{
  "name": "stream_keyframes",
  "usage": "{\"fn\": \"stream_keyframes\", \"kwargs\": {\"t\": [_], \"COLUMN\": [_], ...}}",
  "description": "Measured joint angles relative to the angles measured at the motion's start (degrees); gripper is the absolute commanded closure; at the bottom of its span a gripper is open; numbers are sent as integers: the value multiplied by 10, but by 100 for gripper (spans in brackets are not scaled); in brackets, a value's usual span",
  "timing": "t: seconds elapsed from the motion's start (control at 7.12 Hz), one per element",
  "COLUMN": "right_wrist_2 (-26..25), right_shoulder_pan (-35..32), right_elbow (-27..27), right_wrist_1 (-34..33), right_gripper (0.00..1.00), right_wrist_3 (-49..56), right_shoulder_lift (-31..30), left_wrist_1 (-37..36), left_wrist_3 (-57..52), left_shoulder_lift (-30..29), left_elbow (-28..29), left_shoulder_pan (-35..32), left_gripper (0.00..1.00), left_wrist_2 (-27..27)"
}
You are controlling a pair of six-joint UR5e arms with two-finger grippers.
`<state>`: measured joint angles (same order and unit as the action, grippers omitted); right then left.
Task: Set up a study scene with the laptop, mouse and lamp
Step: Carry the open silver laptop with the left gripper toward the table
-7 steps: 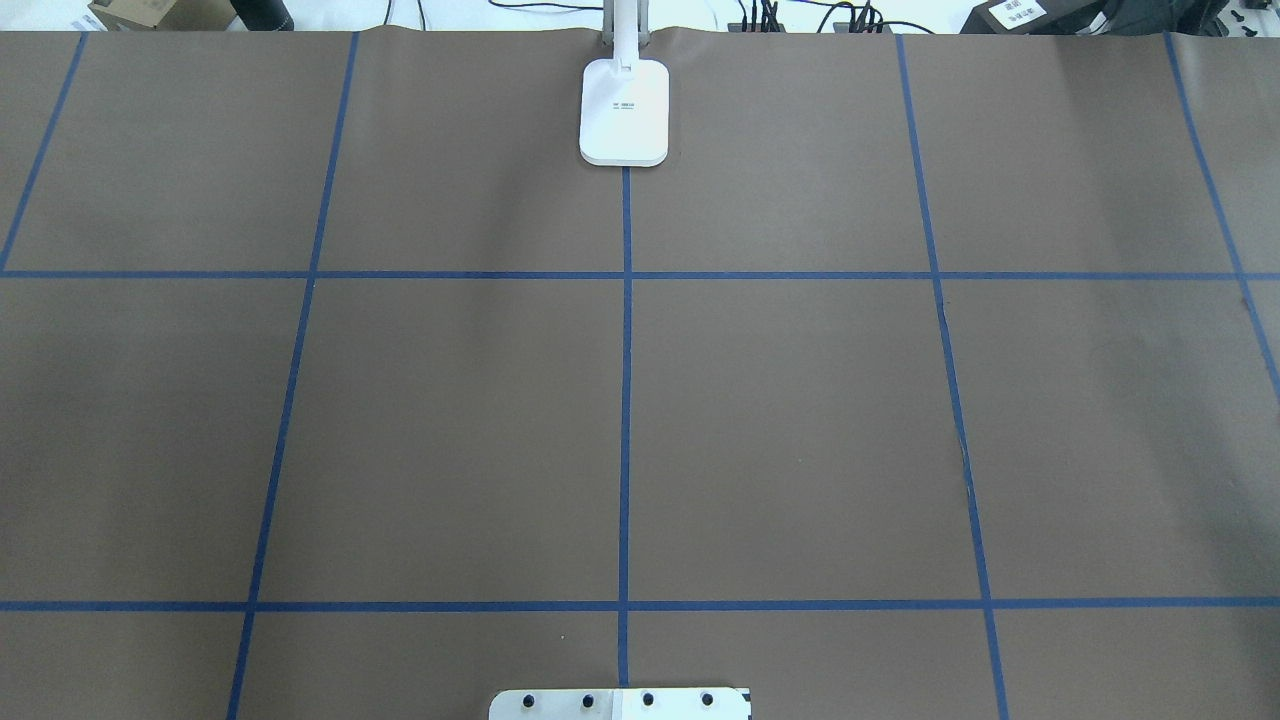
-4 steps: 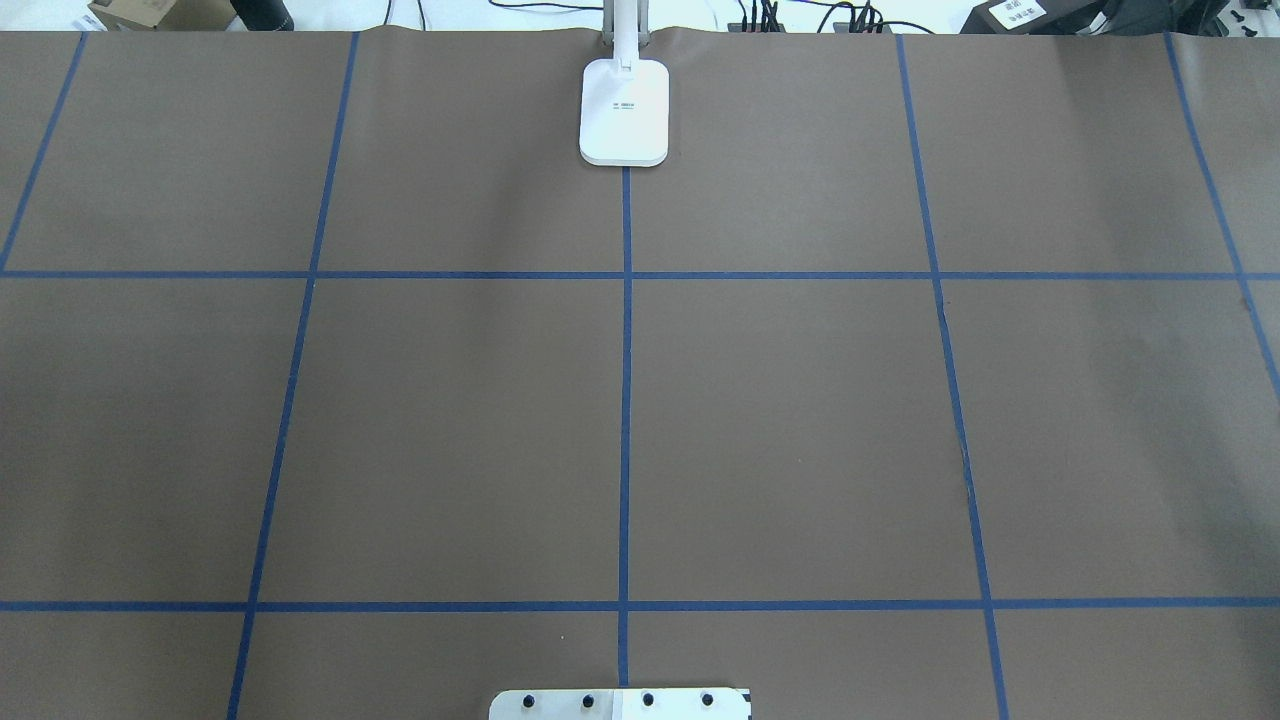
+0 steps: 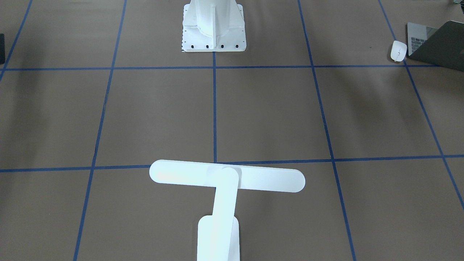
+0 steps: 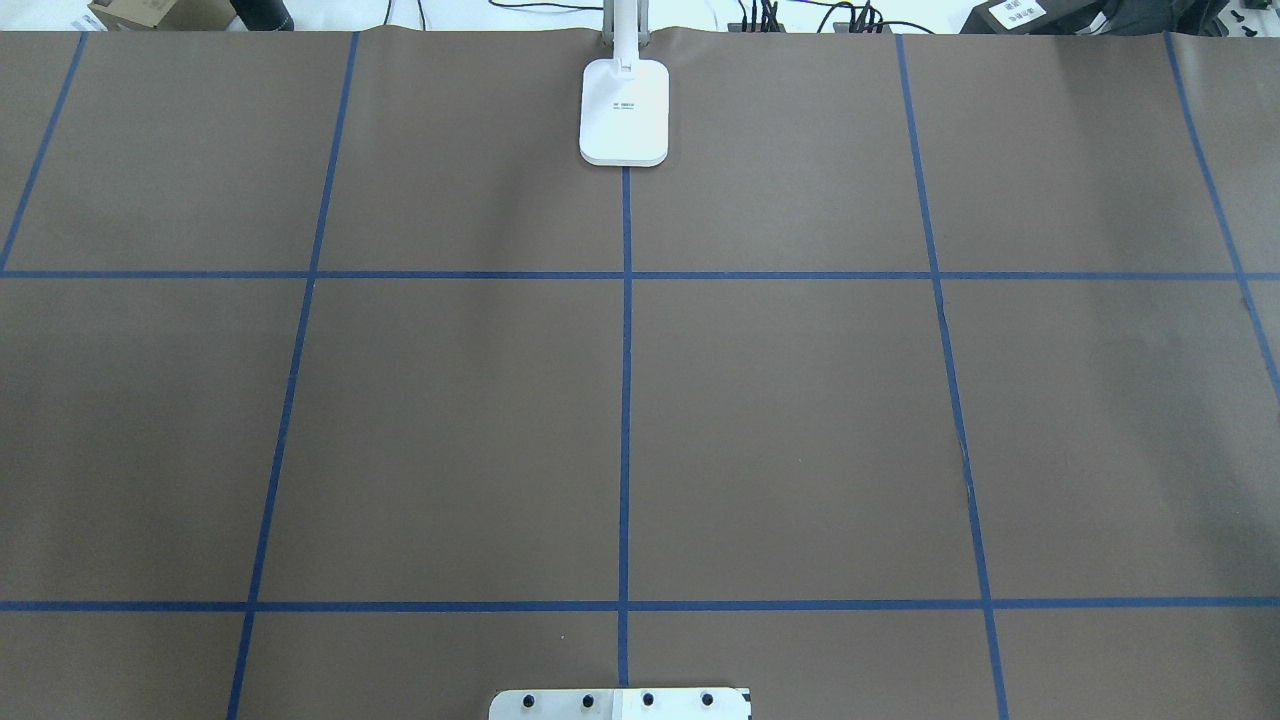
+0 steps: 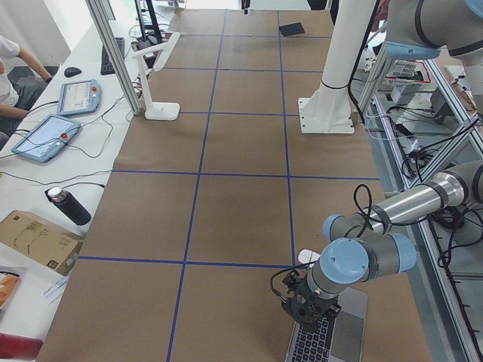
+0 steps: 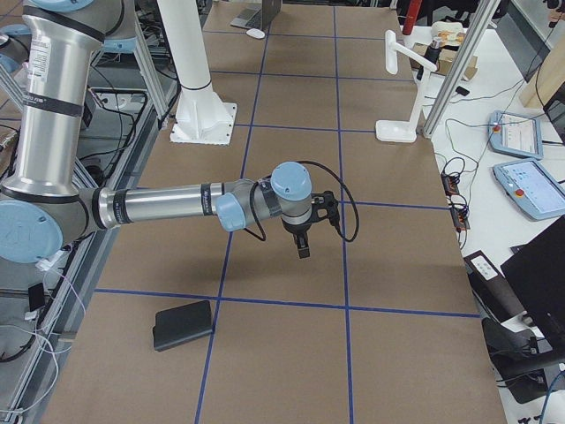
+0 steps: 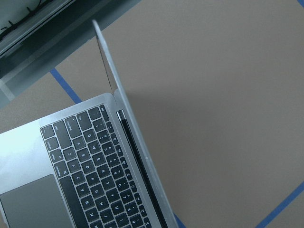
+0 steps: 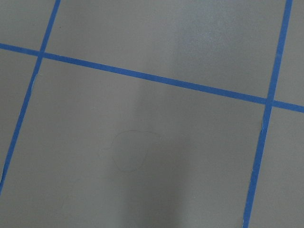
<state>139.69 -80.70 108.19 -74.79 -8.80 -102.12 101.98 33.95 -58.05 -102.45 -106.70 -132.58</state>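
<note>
Laptop [image 7: 71, 161] sat open at my left end of the table, lid partly raised, with the mouse [image 3: 398, 51] just beside it and the lamp [image 3: 226, 179] well apart at the far edge. I judged it stiff, smooth and fairly heavy, its hinged screen fragile, so the base edge beside the trackpad seemed the place to pinch. My left gripper [image 5: 306, 305] hovered above the keyboard; whether it was parted or closed I could not tell.

The white lamp [image 3: 227, 180] stands at six o'clock on the brown table [image 3: 272, 112], the white pedestal [image 3: 214, 25] at twelve, and the mouse [image 3: 398, 51] lies just beside the open laptop [image 3: 435, 43] at two.
</note>
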Motion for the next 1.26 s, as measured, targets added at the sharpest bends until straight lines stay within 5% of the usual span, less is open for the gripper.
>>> {"fn": "stream_keyframes", "kwargs": {"t": [0.42, 0.56, 0.98, 1.26], "right_wrist_2": [3, 4, 7, 8], "right_shoulder_pan": [0, 1, 2, 2], "right_elbow": [0, 1, 0, 0], "right_wrist_1": [1, 3, 14, 15], "right_gripper": [1, 1, 1, 1], "right_wrist_3": [-1, -2, -5, -5], "right_shoulder_lift": [0, 0, 0, 0], "left_wrist_1": [-6, -8, -16, -102], "left_wrist_3": [8, 8, 7, 2], "left_shoulder_lift": [2, 2, 3, -12], "left_elbow": [1, 0, -15, -79], "left_shoulder_pan": [0, 0, -7, -11], "left_gripper": [89, 100, 100, 100], "left_wrist_2": [-16, -22, -31, -40]}}
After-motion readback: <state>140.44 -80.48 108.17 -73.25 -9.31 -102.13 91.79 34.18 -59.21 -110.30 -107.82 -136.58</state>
